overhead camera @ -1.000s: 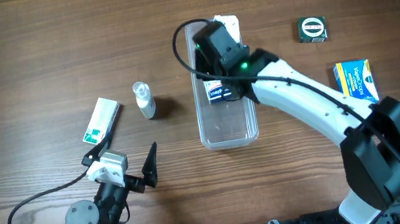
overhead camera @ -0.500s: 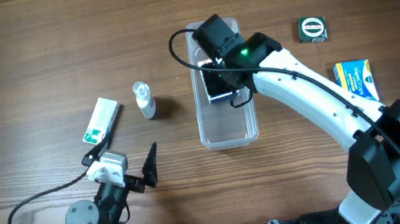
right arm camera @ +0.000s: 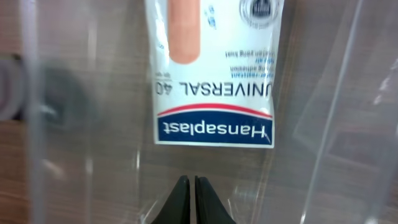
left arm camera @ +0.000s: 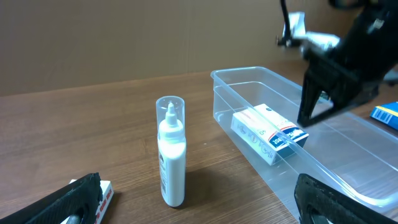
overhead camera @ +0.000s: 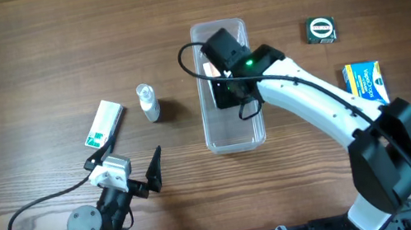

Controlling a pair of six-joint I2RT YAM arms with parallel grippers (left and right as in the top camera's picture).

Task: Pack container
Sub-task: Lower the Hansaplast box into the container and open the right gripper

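The container is a long clear tub lying in the middle of the table, also in the left wrist view. A white Hansaplast plaster box lies flat on its floor. My right gripper hangs inside the tub just short of the box's blue end, shut with nothing between its fingers. In the overhead view the right gripper covers most of the box. My left gripper rests near the front edge, open and empty, and it faces a small bottle.
A small clear bottle with white contents stands left of the tub. A white and green box lies further left. To the tub's right lie a dark green box and a blue and yellow box.
My right gripper's jaws have closed empty, and the plaster box now lies loose in the tub. The right arm shifted slightly over the tub. The left arm has not moved.
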